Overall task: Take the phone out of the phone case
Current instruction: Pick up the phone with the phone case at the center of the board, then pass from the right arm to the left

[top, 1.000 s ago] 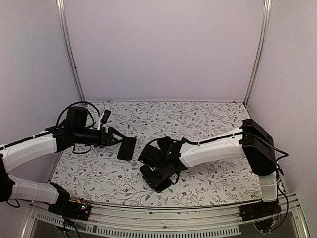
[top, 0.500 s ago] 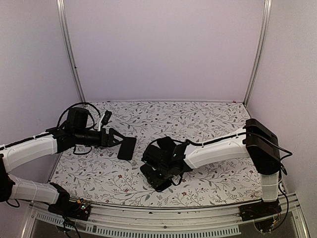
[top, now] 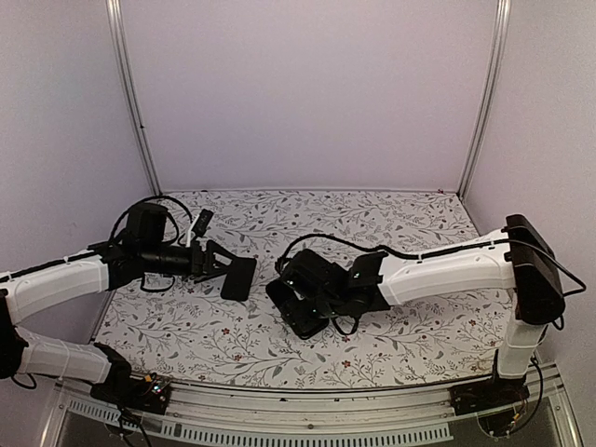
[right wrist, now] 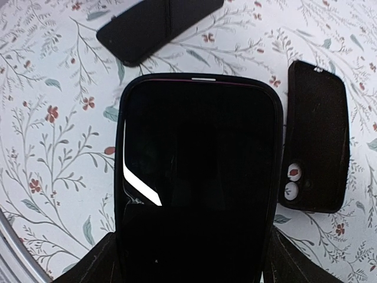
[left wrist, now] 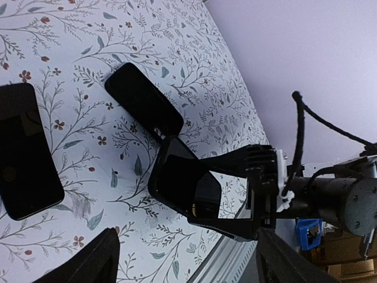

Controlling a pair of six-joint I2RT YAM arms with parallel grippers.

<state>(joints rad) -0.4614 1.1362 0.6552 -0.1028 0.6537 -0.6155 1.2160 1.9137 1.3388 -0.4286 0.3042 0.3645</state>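
My right gripper [right wrist: 194, 253] is shut across the width of a black phone in its black phone case [right wrist: 197, 177], screen towards the camera. In the left wrist view that cased phone [left wrist: 182, 186] hangs tilted above the floral table, with the right gripper [left wrist: 259, 194] behind it. From above, the right gripper [top: 312, 312] sits near the table's middle front. My left gripper [top: 216, 264] is open to its left, nothing between its fingers [left wrist: 88, 265].
An empty black case [right wrist: 315, 141] with two camera holes lies flat beside the held phone, also visible as the empty case [left wrist: 144, 106]. Another black slab [top: 239, 277] lies just ahead of the left fingers. The table [top: 400, 233] has walls on three sides.
The right gripper has carried the cased phone a little back and up from the front edge, its forearm swinging to the right. The left arm has barely moved.
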